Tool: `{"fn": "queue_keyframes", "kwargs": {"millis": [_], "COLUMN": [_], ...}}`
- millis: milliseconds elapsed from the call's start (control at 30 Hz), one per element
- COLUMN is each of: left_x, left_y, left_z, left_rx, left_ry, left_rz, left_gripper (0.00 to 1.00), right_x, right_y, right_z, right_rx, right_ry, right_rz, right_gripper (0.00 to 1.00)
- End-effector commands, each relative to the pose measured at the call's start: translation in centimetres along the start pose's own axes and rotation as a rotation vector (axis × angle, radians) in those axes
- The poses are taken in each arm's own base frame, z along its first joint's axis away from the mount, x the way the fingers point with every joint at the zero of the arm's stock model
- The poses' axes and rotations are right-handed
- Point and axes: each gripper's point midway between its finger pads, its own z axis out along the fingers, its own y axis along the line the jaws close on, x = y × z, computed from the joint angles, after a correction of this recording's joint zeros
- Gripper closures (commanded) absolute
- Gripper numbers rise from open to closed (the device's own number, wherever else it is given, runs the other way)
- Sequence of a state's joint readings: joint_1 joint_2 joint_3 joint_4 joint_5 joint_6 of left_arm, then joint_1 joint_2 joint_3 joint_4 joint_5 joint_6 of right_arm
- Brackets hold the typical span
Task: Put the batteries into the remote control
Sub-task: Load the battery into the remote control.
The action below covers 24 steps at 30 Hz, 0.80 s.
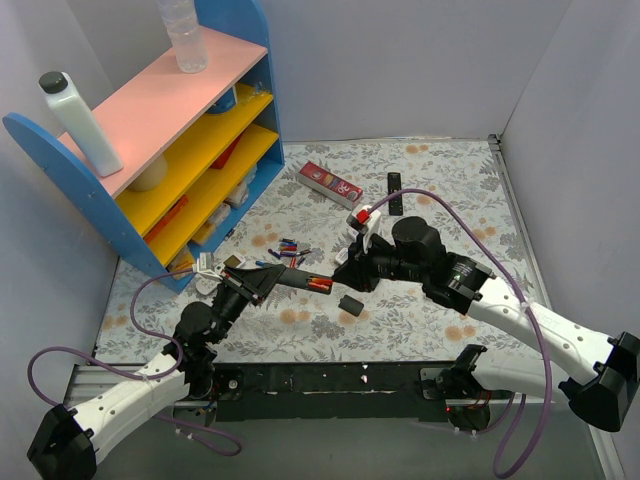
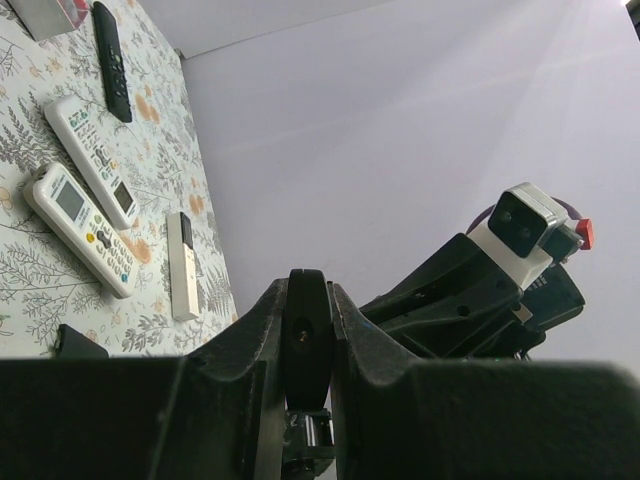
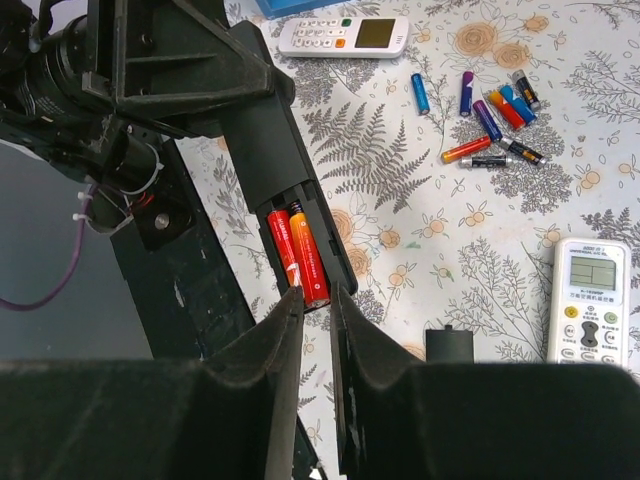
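Right wrist, right gripper (image 3: 316, 293) over remote control (image 3: 265, 165)

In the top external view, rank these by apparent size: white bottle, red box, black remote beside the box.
1. white bottle, though it stands high on the shelf, nearer the camera
2. red box
3. black remote, clearly shorter and somewhat thinner
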State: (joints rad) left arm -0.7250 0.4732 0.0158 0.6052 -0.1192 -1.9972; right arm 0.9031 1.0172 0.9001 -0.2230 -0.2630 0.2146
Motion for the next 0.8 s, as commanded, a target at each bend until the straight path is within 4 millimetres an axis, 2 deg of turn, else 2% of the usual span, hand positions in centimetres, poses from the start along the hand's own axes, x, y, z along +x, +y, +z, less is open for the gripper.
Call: {"fn": "queue_keyframes", "kwargs": {"millis": [0,767], "left_x": [1.3,1.3], "left_y": [5.7,5.0], "left_z": [-2.0,-2.0], "left_rx": [-0.113,-0.086], "left_ry": [0.031,0.037], "left_rz": [-0.061,-0.067], "left_gripper": [1.0,1.0], "right_x": [-0.3,1.1], "right_y": [0.3,0.1], "right_z": [0.4,1.5], "right_rx": [-0.026,-0.05], "right_ry": [-0.018,0.024], "right_rz": [0.004,0.017], "right_gripper": [0.77,0.87]}}
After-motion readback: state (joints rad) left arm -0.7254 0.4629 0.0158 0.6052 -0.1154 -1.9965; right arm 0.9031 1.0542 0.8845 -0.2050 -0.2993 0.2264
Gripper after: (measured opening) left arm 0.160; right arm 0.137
